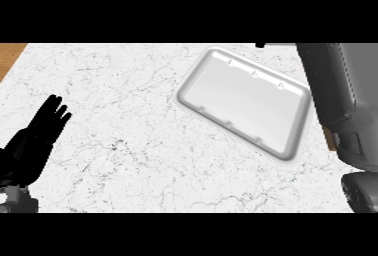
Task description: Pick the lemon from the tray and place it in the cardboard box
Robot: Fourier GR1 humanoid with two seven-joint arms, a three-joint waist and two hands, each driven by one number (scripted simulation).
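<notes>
Right now the white tray [244, 102] lies tilted on the marble desk [133, 150], upper right of centre, its inside bare; no lemon shows in it or elsewhere, and no cardboard box shows either. Left hand [37, 137] rests open at the lower left edge, fingers straight, pointing up. Right forearm [343, 95] runs along the right edge past the tray; can't tell its hand's state.

One white tray [244, 102] lies on the one white marble counter [125, 150], toward the far right. One black hand [37, 142], the left, shows at the near left. One grey forearm [343, 95] runs along the right edge. No other loose objects can be counted.
</notes>
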